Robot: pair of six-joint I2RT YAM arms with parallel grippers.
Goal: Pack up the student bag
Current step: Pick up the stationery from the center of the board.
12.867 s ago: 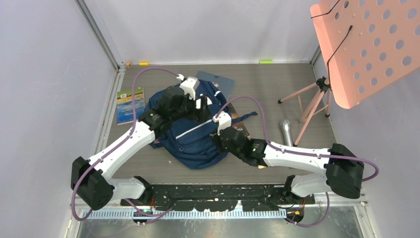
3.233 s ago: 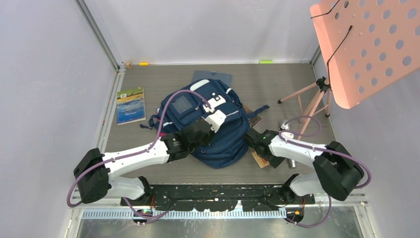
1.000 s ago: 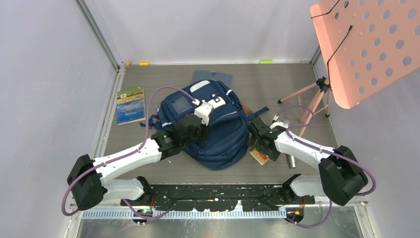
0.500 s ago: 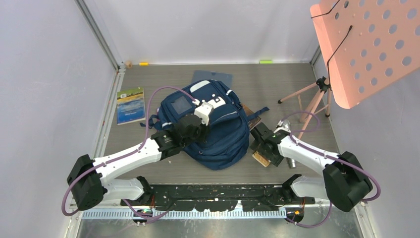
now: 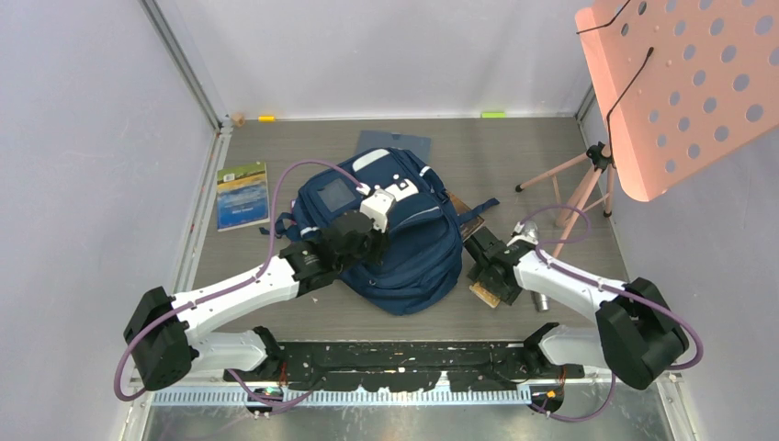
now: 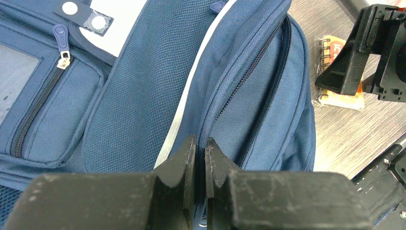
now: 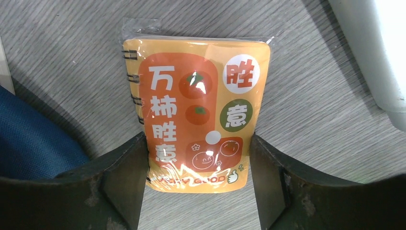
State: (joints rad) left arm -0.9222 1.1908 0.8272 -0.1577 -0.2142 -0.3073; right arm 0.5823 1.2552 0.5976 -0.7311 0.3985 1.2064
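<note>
narrow lane — backpack point(image 5: 415, 250) left, tripod point(image 5: 577, 195) right

The navy blue backpack point(image 5: 423, 253) lies flat at the centre, front pocket facing up, top toward the near side. Grey-white stripes and white patches mark it; straps poke out left and right.

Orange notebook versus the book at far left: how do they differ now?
The orange notebook is spiral-bound, plastic-wrapped, right of the student bag, between the fingers of the right gripper. The book has a green-and-blue cover, looks larger, and lies left of the bag, untouched. Both lie flat on the table.
</note>
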